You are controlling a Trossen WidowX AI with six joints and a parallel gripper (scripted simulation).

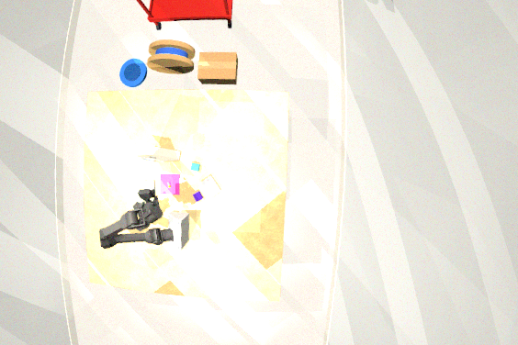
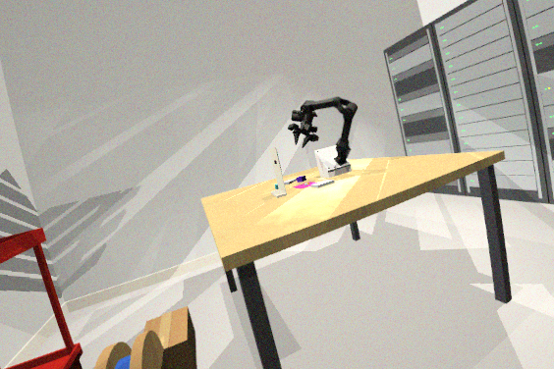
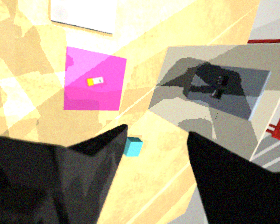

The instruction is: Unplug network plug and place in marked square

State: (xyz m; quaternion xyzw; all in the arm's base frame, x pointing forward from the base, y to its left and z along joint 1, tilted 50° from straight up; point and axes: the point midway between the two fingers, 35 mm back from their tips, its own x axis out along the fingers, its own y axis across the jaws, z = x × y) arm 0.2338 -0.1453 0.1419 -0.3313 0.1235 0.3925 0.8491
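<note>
The plug [image 3: 92, 81] [image 1: 169, 184], white with a yellow end, lies flat on the magenta square [image 3: 82, 100] [image 1: 164, 178] [image 2: 304, 185], well inside its edges and out of the panel. My gripper [image 3: 157, 133] [image 2: 300, 144] is open, with nothing between its fingers, and stands high above the table, clear of the plug and the square. The upright panel [image 3: 161, 85] [image 2: 279, 174] [image 1: 171, 155] stands beyond the square. Its dark plate with two black openings shows in the wrist view, partly in shadow. The plug's thin tab is too small to make out.
A teal cube [image 3: 134, 146] [image 1: 196, 166] [image 2: 276, 186] stands near the panel. A purple cube [image 1: 197, 196] [image 2: 301, 179] lies beyond the square. A flat white slab [image 3: 84, 15] [image 2: 322, 184] lies beside the square. A white box [image 1: 180, 228] [image 2: 325, 161] stands by the arm's base.
</note>
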